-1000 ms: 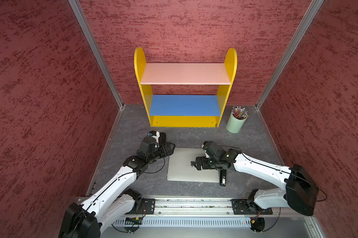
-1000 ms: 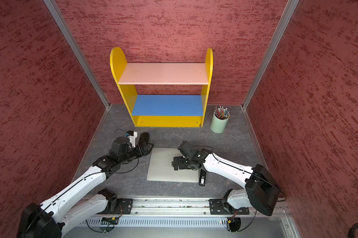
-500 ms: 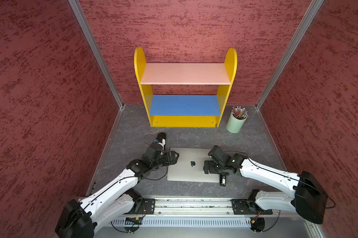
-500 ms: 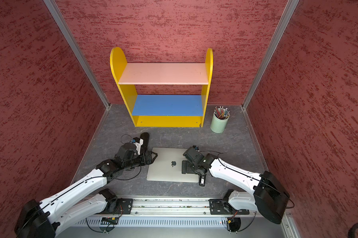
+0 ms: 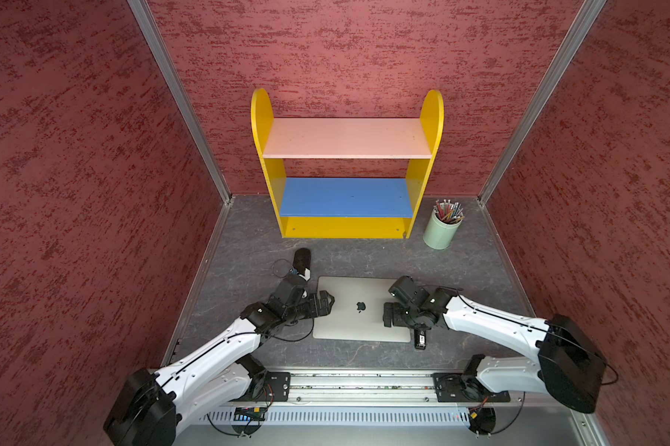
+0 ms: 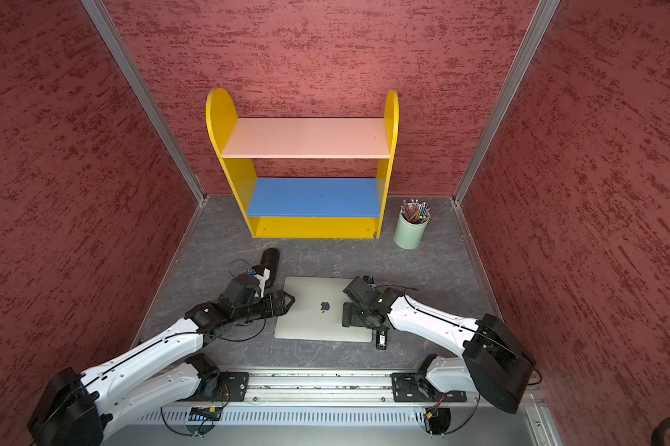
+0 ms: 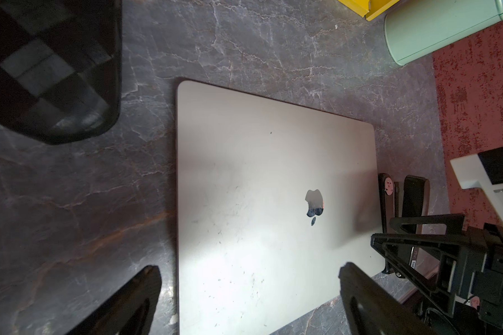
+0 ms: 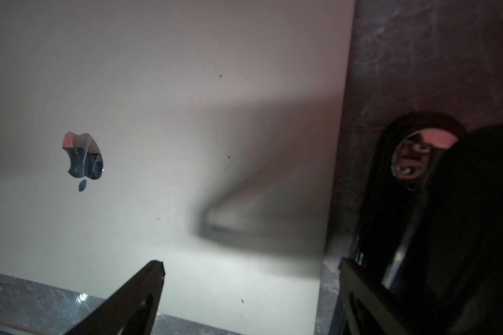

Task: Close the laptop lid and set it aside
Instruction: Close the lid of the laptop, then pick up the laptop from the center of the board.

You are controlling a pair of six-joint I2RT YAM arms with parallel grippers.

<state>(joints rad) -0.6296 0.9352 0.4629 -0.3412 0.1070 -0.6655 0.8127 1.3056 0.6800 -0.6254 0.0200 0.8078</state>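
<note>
Lying flat toward 6 o'clock on the table [image 5: 364,258], the laptop [image 5: 358,287] has the laptop lid [image 7: 244,174] down. Your left gripper [image 5: 327,302] gapes at its 9 o'clock edge and your right gripper [image 5: 387,316] gapes over 3 o'clock. Expect stiff, slick, weighty metal, so pinch the thin side edges.

Shut laptop [image 5: 354,326] lies flat on table [image 5: 364,255], left gripper [image 5: 327,304] at its left edge, right gripper [image 5: 386,314] above its right part. Behind right gripper, toward base: stapler [image 5: 420,340]. Just beyond left gripper: case [image 5: 301,256]. Well beyond both: shelf [image 5: 346,197] and, rightward, pencil cup [image 5: 439,233].
</note>
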